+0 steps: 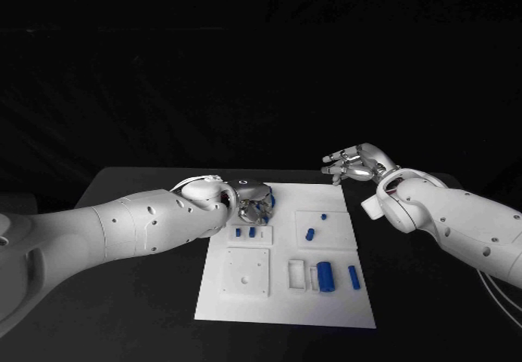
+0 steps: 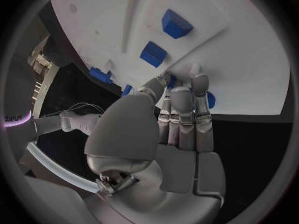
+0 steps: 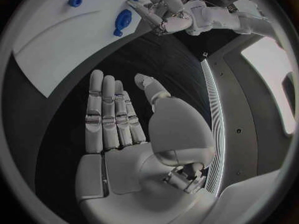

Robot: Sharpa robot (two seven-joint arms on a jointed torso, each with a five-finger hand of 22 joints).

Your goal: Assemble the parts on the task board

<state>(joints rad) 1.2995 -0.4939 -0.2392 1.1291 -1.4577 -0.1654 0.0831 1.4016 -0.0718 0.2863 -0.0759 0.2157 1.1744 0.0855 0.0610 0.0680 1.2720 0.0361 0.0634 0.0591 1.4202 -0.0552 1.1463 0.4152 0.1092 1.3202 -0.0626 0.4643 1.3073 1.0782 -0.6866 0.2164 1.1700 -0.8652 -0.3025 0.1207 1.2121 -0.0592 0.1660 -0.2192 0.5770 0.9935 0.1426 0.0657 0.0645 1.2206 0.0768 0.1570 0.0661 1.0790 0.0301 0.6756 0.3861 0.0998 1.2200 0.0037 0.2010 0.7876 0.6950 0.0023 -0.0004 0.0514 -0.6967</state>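
Two hands are in play: the left hand [image 1: 253, 205] reaches down onto the task board's [image 1: 283, 305] far left edge, fingers at a small blue part [image 2: 209, 99], grip unclear; the right hand [image 1: 354, 164] hovers spread and empty beyond the far right corner. Several blue parts [image 1: 325, 276] lie loose, so assembly looks barely begun.

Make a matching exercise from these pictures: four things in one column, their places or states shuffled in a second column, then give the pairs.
Things:
1. left hand
2. right hand
3. large blue cylinder
4. task board

Places or states:
A. white, lying flat in the middle of the table
B. fingers apart, holding nothing, off the board's far right corner
C. lying in the board's near right part
D. fingers down at the board's far left part

Pairs: 1-D, 2-B, 3-C, 4-A
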